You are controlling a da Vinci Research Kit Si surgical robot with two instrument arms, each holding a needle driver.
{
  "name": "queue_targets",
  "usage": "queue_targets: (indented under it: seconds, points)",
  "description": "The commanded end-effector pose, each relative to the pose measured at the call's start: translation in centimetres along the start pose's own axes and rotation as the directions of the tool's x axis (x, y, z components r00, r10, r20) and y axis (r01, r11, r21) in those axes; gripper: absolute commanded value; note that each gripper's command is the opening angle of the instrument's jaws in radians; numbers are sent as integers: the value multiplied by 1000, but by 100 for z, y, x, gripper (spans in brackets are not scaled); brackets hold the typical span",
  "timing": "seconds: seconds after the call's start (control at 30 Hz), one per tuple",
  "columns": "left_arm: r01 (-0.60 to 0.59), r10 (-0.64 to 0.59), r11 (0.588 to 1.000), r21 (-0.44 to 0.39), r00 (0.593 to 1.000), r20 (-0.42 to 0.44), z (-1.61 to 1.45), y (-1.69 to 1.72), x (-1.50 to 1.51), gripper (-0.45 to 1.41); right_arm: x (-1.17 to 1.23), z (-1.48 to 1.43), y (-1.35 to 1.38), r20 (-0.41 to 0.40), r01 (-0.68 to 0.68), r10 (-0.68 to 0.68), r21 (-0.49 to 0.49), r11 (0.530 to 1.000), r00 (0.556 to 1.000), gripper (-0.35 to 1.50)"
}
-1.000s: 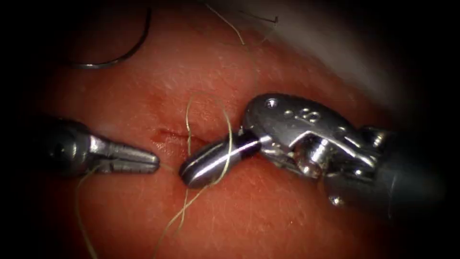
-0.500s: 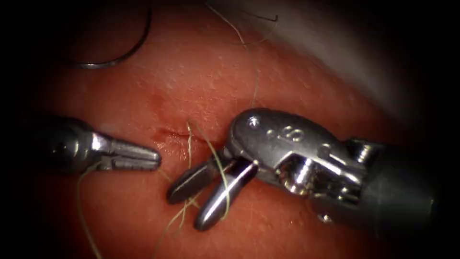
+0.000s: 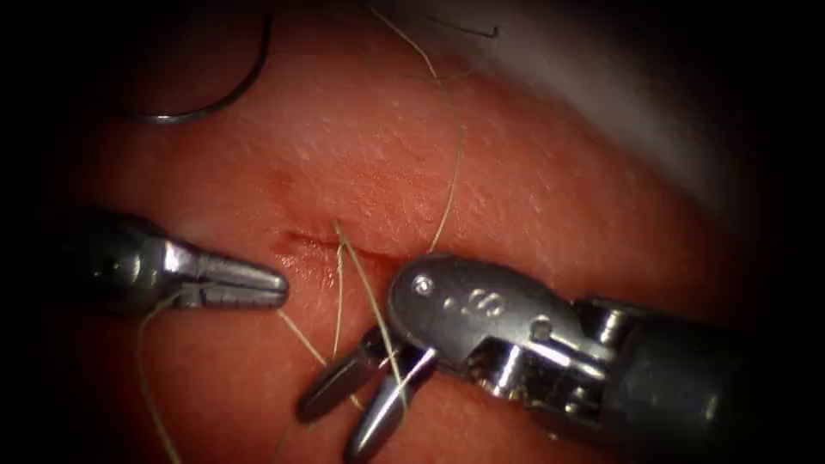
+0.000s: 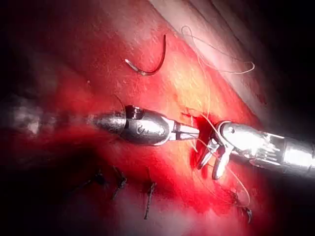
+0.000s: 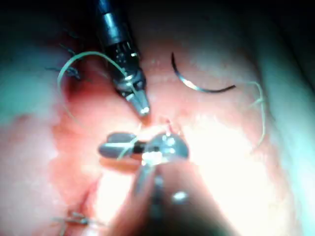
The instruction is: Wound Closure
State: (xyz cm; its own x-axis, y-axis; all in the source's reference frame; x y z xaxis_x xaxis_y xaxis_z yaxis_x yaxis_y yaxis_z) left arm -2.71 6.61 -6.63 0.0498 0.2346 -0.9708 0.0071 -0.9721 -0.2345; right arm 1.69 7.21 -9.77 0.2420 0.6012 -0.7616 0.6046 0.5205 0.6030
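Observation:
The left tool lies left of the cut, its jaws shut on the thread, which runs from its tip down toward the right tool. The right tool sits just below the cut with its jaws open. Strands of thread cross between and over the two jaws, and one strand climbs to the far edge of the tissue. The curved needle lies loose on the tissue at the far left, held by neither tool. The left wrist view shows the needle, the left tool and the right tool.
Red fluid marks the cut's left end. A loose loop of thread hangs below the left tool. Several dark finished stitches sit along the tissue. The pale edge of the tissue runs along the far right.
The right tool's jaws went from shut to open, and it moved down and to the left, drawing the thread loop down with it. The left tool and the needle stayed put.

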Motion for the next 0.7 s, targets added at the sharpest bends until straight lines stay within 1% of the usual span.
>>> queue_targets:
  seconds: [0.03,0.17,0.2,0.3,0.4,0.57,0.7]
  points:
    - [2,-2,1000,-2,1000,-1,3,3,-7,-35,1,5,10,7,8,-8,-6,1000,1000,56]
    - [2,-2,1000,-2,1000,-1,3,3,-7,-35,3,8,14,17,30,-29,-26,999,999,56]
    - [2,-2,1000,-2,1000,-1,3,3,-7,-35,4,8,15,25,35,-34,-29,999,999,53]
    - [2,-2,1000,-2,1000,-1,3,4,-7,-35,3,10,18,43,40,-39,-35,999,998,53]
    - [2,-2,1000,-3,1000,-1,2,4,-6,-35,-4,9,18,54,43,-41,-35,998,998,49]
    - [2,-2,1000,-3,1000,-1,2,4,-6,-35,-12,8,17,72,46,-44,-34,998,996,49]
    - [2,-2,1000,-3,1000,-2,2,4,-6,-35,-14,8,15,74,48,-45,-32,998,996,48]
